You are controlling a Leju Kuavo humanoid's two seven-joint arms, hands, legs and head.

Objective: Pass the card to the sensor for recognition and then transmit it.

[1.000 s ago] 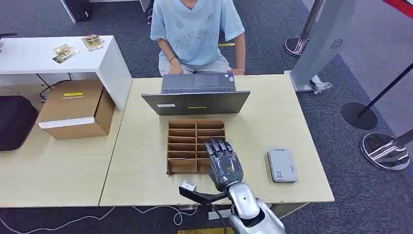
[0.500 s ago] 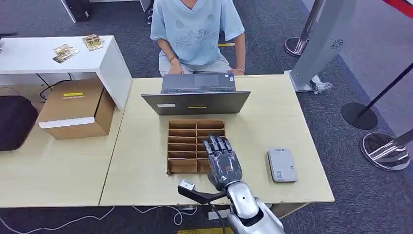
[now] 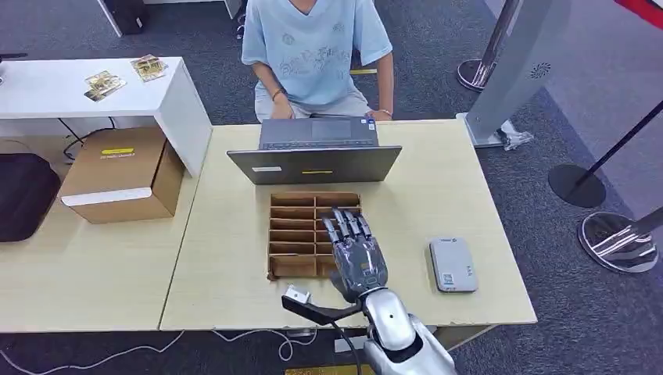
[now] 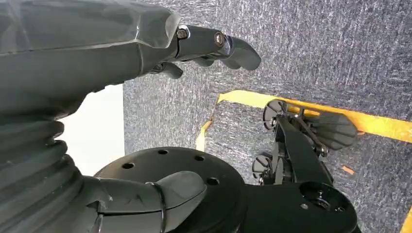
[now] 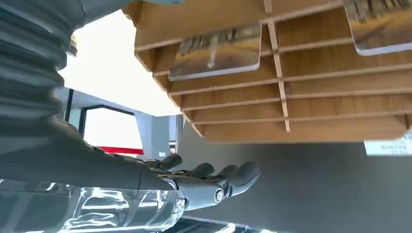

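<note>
On the far left, at 9 o'clock, a dark bag (image 3: 23, 195) lies beside a cardboard box (image 3: 119, 173), with a white side table (image 3: 94, 98) behind at 10 o'clock carrying two small packets (image 3: 123, 75).

Left hand (image 4: 160, 48): wrist view looks down at grey carpet and a yellow floor line (image 4: 311, 114). Fingers extended, nothing in them.

Centre of the table (image 3: 227, 234): a laptop (image 3: 317, 152) at 12 o'clock, screen towards a seated person (image 3: 317, 51) in a light blue shirt, whose hands rest at the keyboard. Just nearer, a wooden rack (image 3: 293, 234) of slots in two columns. Right wrist view shows two cards (image 5: 218, 51) standing in separate slots, one in each column.

Right hand (image 3: 356, 254): flat, palm down, fingers straight and slightly spread, over the rack's right column, fingertips reaching the upper slots. Holds nothing; whether it touches the rack I cannot tell.

Right of the hand, at 3 o'clock, a grey sensor (image 3: 453, 265) lies flat on the table, apart from the rack. Beyond the table, at 1 to 3 o'clock, a grey pillar (image 3: 520, 62) and barrier-post bases (image 3: 618, 242) stand on the carpet.
</note>
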